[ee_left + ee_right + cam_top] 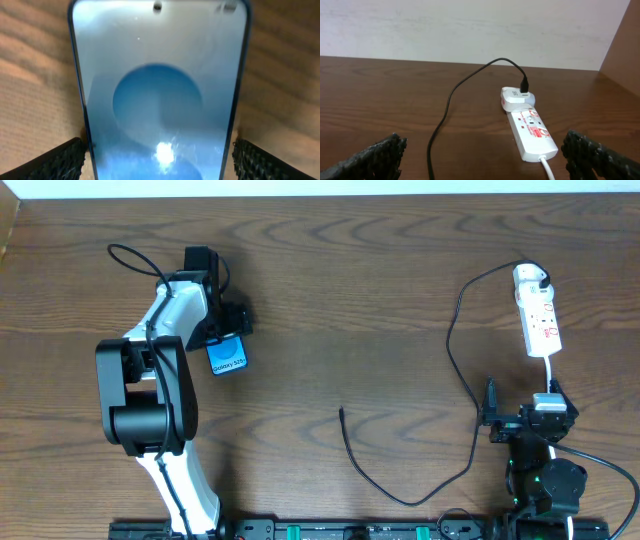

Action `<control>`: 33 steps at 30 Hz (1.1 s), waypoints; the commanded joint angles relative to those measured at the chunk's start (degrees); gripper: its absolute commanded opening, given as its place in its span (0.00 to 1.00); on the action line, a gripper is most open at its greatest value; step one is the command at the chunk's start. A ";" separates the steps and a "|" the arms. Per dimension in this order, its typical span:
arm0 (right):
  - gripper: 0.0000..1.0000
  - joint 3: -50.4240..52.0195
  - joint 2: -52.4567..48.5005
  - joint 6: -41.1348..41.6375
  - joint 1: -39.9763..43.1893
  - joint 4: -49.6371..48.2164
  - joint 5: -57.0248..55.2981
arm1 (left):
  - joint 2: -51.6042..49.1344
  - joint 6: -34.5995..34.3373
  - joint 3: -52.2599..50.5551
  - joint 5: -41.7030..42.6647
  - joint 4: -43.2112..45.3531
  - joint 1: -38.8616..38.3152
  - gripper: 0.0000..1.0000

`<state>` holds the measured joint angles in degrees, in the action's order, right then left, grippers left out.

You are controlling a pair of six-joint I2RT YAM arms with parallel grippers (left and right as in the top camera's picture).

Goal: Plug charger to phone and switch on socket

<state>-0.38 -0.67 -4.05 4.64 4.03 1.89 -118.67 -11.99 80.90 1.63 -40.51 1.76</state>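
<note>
The phone point(227, 358) lies flat on the wooden table at the left, blue screen up, mostly under my left wrist. In the left wrist view the phone point(160, 100) fills the space between the fingers of my left gripper point(160, 160), which stands open with a thin gap on each side. From its white plug point(530, 278) in the socket point(538, 315) at the right, the charger cable point(455, 350) loops down to a free connector tip point(342, 412) mid-table. My right gripper point(522, 402) is open and empty, just short of the socket point(532, 131).
The socket's own white lead point(549, 167) runs back toward my right gripper point(485, 160). A pale wall point(470, 30) borders the table's far edge. Black robot cables and the arm bases point(330, 530) line the near edge.
</note>
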 commanded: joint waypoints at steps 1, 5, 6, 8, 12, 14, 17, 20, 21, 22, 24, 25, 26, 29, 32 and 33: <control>0.99 0.07 0.28 -0.72 -0.24 0.26 -0.04 | -1.79 0.26 -0.07 -0.52 -2.01 -0.13 0.94; 0.99 0.07 0.28 -0.72 -0.24 0.26 -0.04 | -1.79 0.26 -0.07 -0.52 -2.03 -0.24 0.94; 0.99 0.07 0.28 -0.72 -0.24 0.26 -0.04 | -1.79 0.26 -0.07 -0.52 -2.05 -0.24 0.94; 0.99 0.07 0.28 -0.72 -0.24 0.26 -0.04 | -1.79 0.26 -0.07 -0.52 -1.99 -0.22 0.94; 0.99 0.07 0.28 -0.72 -0.24 0.26 -0.04 | -1.79 0.26 -0.07 -0.52 -1.79 -0.24 0.82; 0.99 0.07 0.28 -0.74 -0.24 0.26 -0.04 | -1.79 0.26 -0.07 -0.52 -1.79 -0.24 0.61; 0.99 0.07 0.28 -0.72 -0.24 0.26 -0.04 | -1.79 0.26 -0.07 -0.52 -1.79 -0.24 0.58; 0.99 0.07 0.28 -0.72 -0.24 0.26 -0.04 | -1.79 0.26 -0.07 -0.52 -1.75 -0.22 0.52; 0.99 0.07 0.28 -0.72 -0.24 0.26 -0.04 | -1.79 0.26 -0.07 -0.52 -1.64 -0.22 0.48; 0.99 0.07 0.28 -0.72 -0.24 0.26 -0.04 | -1.79 0.26 -0.07 -0.50 -1.62 -0.22 0.45; 0.99 0.07 0.28 -0.72 -0.24 0.24 -0.04 | -1.79 0.26 -0.07 -0.52 -1.64 -0.24 0.36; 0.99 0.07 0.28 -0.72 -0.24 0.26 -0.04 | -1.79 0.28 -0.07 -0.52 -1.64 -0.24 0.32; 0.99 0.07 0.28 -0.74 -0.24 0.26 -0.04 | -1.79 0.33 -0.07 -0.55 -1.60 -0.22 0.29; 0.99 0.07 0.28 -0.74 -0.24 0.26 -0.04 | -1.60 0.35 0.07 -0.57 -1.42 -0.22 0.19; 0.99 0.07 0.28 -0.74 -0.24 0.26 -0.04 | -0.70 0.35 0.37 -0.55 -1.51 -0.22 0.13; 0.99 0.07 0.28 -0.74 -0.24 0.26 -0.04 | -0.44 0.35 0.39 -0.57 -1.51 -0.22 0.13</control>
<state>-0.38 -0.67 -4.05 4.64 4.03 1.89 -118.61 -11.84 81.12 1.61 -41.89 1.48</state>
